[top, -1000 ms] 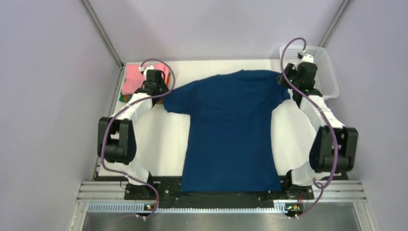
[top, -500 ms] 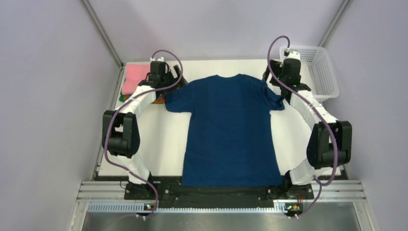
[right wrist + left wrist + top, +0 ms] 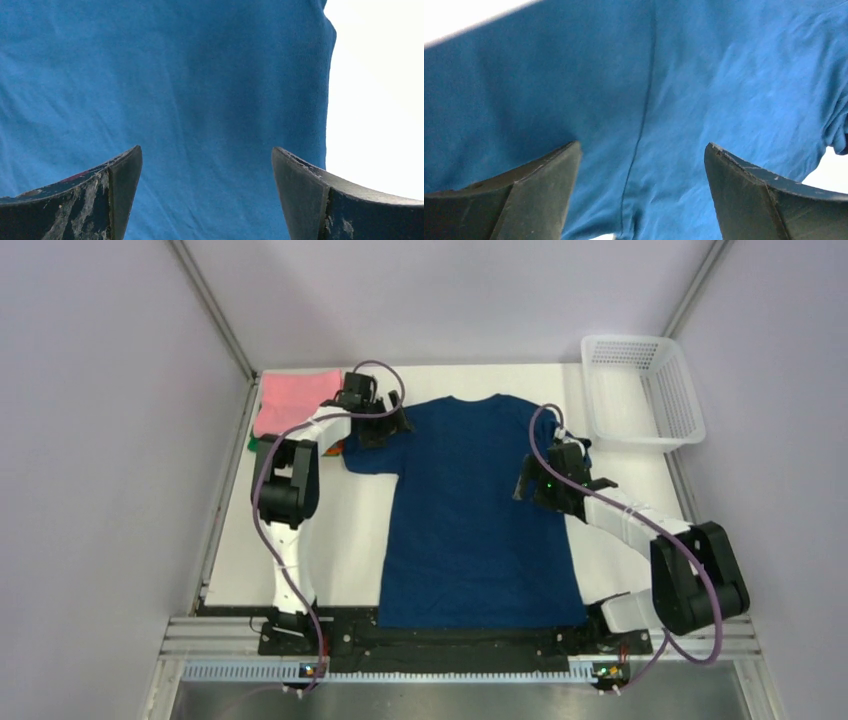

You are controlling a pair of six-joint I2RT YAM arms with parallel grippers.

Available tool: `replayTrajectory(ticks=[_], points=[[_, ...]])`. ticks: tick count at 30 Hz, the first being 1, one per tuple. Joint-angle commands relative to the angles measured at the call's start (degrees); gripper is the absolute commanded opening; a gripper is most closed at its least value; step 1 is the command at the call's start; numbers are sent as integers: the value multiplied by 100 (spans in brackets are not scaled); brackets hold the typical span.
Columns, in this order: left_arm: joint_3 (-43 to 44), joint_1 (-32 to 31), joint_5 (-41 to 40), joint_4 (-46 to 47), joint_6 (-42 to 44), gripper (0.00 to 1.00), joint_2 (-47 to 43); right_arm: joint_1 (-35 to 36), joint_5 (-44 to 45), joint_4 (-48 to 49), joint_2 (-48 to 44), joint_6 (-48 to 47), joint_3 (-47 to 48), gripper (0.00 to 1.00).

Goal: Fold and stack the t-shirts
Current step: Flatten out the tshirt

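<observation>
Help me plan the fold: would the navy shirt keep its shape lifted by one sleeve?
Probably not: the navy t-shirt lies flat with soft creases, so it would likely sag. Thin cloth, so likely light. Pushed, it probably bunches.

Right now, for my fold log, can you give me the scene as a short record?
navy t-shirt: spread flat, middle of the table
pink shirt: folded, far left corner
basket: far right corner
left jaws: open, above the navy shirt's sleeve seam
right jaws: open, above the navy shirt's edge on the robot's right
</observation>
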Motion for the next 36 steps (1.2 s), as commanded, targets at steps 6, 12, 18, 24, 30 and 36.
replayTrajectory(ticks=[6, 12, 18, 24, 30, 36], points=[[-2909, -105, 67, 90, -564, 99, -1789, 24, 388, 465, 1877, 179, 929, 98], [-4879, -693, -39, -440, -938, 99, -3256, 23, 137, 356, 3599, -150, 2810, 98], [-5882, -2495, 1602, 558, -1590, 99, -4840, 294, -476, -38, 4918, -1006, 5039, 97], [-4790, -2998, 1650, 351, -884, 99, -4940, 621, -696, -615, 5011, -1779, 6225, 98], [-3575, -2509, -47, -441, -388, 99, -4092, 618, 418, -694, 3497, -1810, 5146, 99], [-2249, -1448, 84, -100, -62, 99, -2572, 620, 780, -228, 1512, -933, 2471, 99]])
